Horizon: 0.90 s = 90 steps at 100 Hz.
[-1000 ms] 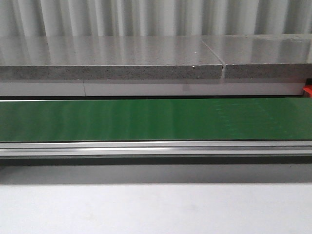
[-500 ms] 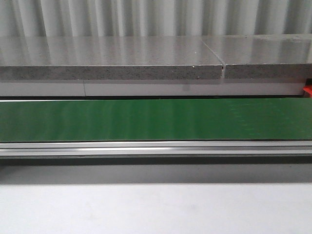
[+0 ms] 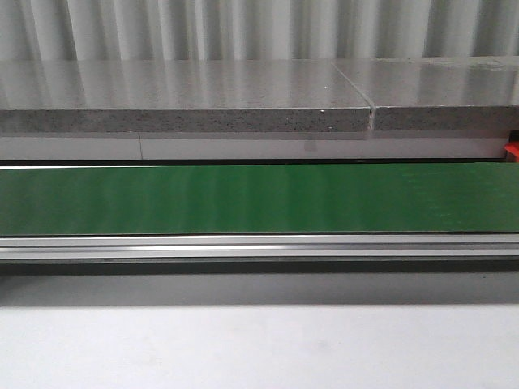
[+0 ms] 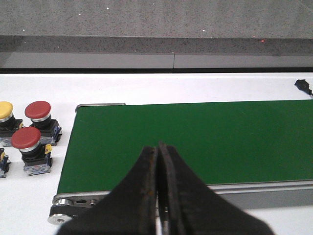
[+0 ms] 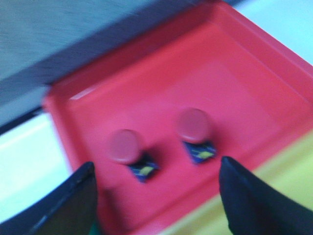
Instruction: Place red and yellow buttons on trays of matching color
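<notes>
In the left wrist view my left gripper is shut and empty, its tips over the middle of the green conveyor belt. Beside the belt's end two red buttons and a yellow button stand on the white table. In the blurred right wrist view my right gripper is open above the red tray, which holds two red buttons. A strip of the yellow tray shows next to the red one. Neither gripper appears in the front view.
The front view shows the green belt with its aluminium rail, a grey stone ledge behind it and white table in front. A small red piece sits at the right edge. A black cable end lies beyond the belt.
</notes>
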Motion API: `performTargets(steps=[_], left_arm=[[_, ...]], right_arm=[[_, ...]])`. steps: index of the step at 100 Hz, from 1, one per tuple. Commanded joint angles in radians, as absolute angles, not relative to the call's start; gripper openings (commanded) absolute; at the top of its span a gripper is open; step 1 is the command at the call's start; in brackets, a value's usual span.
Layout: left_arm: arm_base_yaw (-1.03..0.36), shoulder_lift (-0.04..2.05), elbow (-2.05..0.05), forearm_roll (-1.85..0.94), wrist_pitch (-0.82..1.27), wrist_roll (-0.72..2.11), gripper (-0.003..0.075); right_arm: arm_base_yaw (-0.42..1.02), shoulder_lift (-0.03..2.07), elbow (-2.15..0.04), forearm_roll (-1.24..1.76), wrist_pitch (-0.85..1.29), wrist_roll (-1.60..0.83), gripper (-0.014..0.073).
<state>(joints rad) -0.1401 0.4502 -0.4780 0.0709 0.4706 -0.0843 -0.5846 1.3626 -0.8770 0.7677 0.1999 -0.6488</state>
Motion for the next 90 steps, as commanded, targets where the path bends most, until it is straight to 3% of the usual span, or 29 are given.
performTargets(steps=[1,35,74,81,90], left_arm=[[-0.147,0.453,-0.504,0.068,0.397,-0.087,-0.0021],[-0.147,0.453,-0.504,0.068,0.397,-0.087,-0.0021],[-0.147,0.453,-0.504,0.068,0.397,-0.087,-0.0021],[-0.147,0.453,-0.504,0.068,0.397,-0.087,-0.0021],[-0.147,0.453,-0.504,0.068,0.397,-0.087,-0.0021]], right_arm=[[-0.510,1.272,-0.906,0.787,0.141,-0.670,0.0531],[-0.223,1.056,-0.882,0.772,0.225,-0.716,0.0528],[-0.153,0.768,-0.694,0.770,0.326,-0.766,0.0527],[-0.153,0.723,-0.672,0.770,0.350,-0.766,0.0500],[-0.153,0.678,-0.655,0.770,0.376,-0.766,0.0395]])
